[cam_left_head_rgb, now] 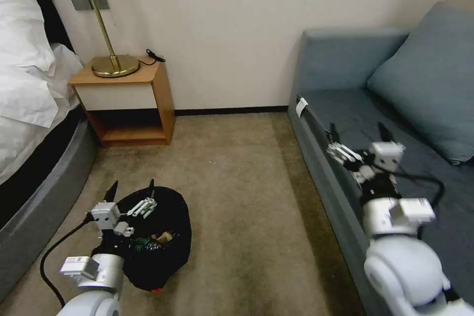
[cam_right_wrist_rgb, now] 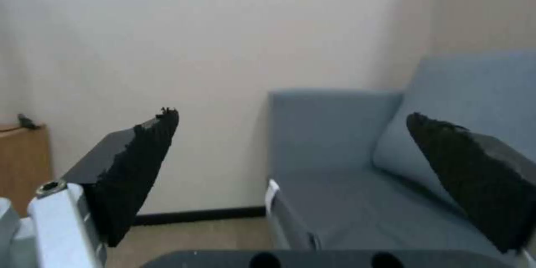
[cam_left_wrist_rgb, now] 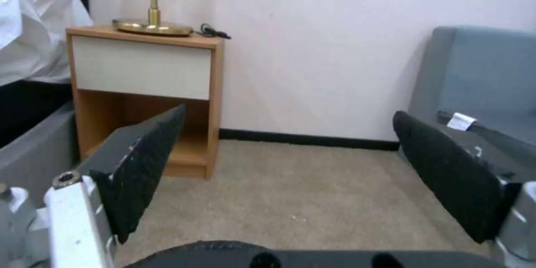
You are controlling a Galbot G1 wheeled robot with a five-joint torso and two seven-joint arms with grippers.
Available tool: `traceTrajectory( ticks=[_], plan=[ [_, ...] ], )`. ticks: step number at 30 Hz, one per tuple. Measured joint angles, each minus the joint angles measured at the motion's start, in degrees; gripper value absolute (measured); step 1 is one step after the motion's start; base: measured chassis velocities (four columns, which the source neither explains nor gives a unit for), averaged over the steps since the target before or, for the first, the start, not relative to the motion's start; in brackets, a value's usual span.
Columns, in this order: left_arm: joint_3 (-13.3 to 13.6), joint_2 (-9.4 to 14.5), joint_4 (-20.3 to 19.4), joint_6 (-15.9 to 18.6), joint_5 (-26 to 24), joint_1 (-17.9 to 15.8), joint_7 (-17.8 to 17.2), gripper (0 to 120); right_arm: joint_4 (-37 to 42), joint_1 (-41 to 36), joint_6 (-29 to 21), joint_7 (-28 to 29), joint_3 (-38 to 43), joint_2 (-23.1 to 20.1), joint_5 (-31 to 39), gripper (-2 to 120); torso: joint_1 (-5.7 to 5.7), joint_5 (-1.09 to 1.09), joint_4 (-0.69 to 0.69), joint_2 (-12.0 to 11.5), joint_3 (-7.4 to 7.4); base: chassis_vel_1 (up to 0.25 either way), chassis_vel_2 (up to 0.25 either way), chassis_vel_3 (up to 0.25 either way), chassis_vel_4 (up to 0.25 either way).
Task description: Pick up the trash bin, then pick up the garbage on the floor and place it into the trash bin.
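At far left the bed (cam_left_head_rgb: 22, 84) runs along the carpet (cam_left_head_rgb: 237, 177), with a lamp (cam_left_head_rgb: 101, 15) on the nightstand (cam_left_head_rgb: 129, 103) beside it. The left claw (cam_left_head_rgb: 132, 188) hovers high over the far-left part of the bin (cam_left_head_rgb: 165, 242), its fingers spread wide and holding nothing; the left wrist view looks between them across bare carpet to the nightstand. The bin sits on the carpet near the bed's foot, and litter (cam_left_head_rgb: 153, 243) already lies inside it: a green-labelled piece and something tan, too small to tell apart well. A speck of red (cam_left_head_rgb: 156, 289) peeks out at the bin's near edge; what it is I cannot tell.

No loose garbage lies on the carpet ahead, so the collecting looks close to done, or the remaining pieces are out of sight. The next move probably calls for checking the floor, perhaps by turning the base.

At right the right claw (cam_left_head_rgb: 358, 133) hangs over the sofa (cam_left_head_rgb: 385, 123), fingers released and empty. The sofa's front edge crowds that arm, and the bed hems in the left.
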Motion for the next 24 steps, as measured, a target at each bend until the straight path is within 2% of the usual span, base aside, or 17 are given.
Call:
traceTrajectory(
  ticks=[2,12,24],
  plan=[
    [0.05,0.1,-0.85,1.12,1.05,0.23,-1.03,100,0.69,-2.52,0.28,-0.76,-0.91,2.54,-2.08,100,0.0,-0.01,0.0,0.0,0.0,0.0,0.0,0.0,0.0],
    [0.78,0.37,-3.32,7.81,1.88,0.19,-4.56,100,-1.51,-4.76,1.27,-2.58,-3.27,6.21,-6.29,100,0.0,0.01,0.01,0.0,0.01,0.0,0.0,0.0,0.0],
    [1.3,0.09,-1.05,7.01,2.09,-0.19,-5.14,100,-4.41,-4.21,1.74,-3.08,-5.51,7.02,-7.29,100,0.0,0.01,0.01,-0.01,0.01,0.0,0.0,0.0,0.0]
  ],
)
